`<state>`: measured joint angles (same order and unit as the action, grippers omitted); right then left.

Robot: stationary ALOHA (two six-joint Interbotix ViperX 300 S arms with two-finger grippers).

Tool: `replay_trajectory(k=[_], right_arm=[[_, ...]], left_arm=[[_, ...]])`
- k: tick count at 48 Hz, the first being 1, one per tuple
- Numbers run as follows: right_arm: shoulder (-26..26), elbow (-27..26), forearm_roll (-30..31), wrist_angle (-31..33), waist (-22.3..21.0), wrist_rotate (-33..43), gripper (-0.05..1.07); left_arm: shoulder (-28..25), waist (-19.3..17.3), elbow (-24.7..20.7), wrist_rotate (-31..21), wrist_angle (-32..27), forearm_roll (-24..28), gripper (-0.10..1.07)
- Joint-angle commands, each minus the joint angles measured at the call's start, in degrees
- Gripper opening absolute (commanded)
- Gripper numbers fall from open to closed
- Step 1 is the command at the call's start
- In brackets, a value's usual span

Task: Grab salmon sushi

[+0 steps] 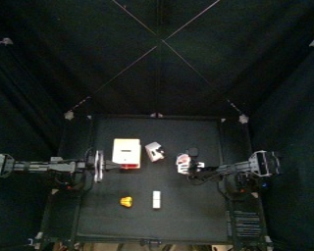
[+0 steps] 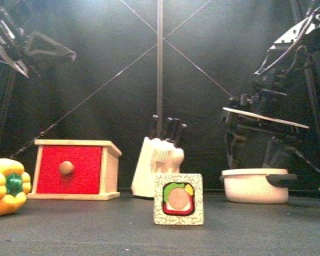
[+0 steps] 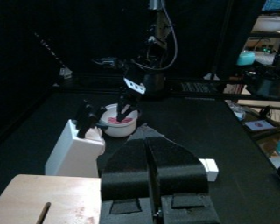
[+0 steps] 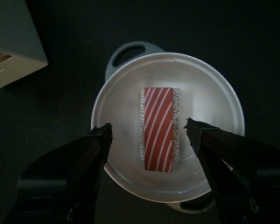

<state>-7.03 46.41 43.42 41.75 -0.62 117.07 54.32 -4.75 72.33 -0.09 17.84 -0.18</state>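
Pinkish-red striped salmon sushi is seen lying in a white pot on the bench. The right end effector is held wide open above it, empty. Lowering and closing are judged next. The left end effector is closed, empty.

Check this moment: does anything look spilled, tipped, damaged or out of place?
Nothing stands out. The salmon sushi lies flat inside the white pot, with the right end effector open above it. The drawer box and knife block sit upright; nothing is spilled.
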Motion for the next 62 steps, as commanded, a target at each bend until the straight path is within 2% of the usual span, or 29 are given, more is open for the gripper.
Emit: replay_trajectory(k=[1, 9, 13, 22, 31, 62], right_arm=[[-3.2, -1.3, -0.1, -0.9, 0.1, 0.0, 0.98], [-6.4, -2.0, -0.2, -0.2, 0.1, -0.1, 0.98], [-7.6, -2.6, -1.1, 2.4, 0.1, -0.2, 0.98], [-7.6, -4.0, -2.4, 6.8, 0.1, -0.3, 0.98], [-6.6, -4.9, -2.3, 6.4, 0.3, -0.2, 0.98], [-0.8, -1.2, -1.4, 1.3, -1.6, 0.0, 0.98]], left_arm=[[-0.4, -0.1, -0.7, 0.0, 0.3, 0.0, -0.03], [-0.4, -0.1, -0.8, 0.1, 0.3, 0.0, -0.03], [-0.4, -0.1, -0.8, 0.2, 0.3, 0.0, -0.03], [-0.4, -0.2, -0.8, 0.2, 0.4, 0.0, -0.03], [-0.4, -0.2, -0.8, 0.2, 0.4, 0.0, -0.03], [-0.4, -0.4, -0.7, 0.2, 0.4, 0.0, -0.03]])
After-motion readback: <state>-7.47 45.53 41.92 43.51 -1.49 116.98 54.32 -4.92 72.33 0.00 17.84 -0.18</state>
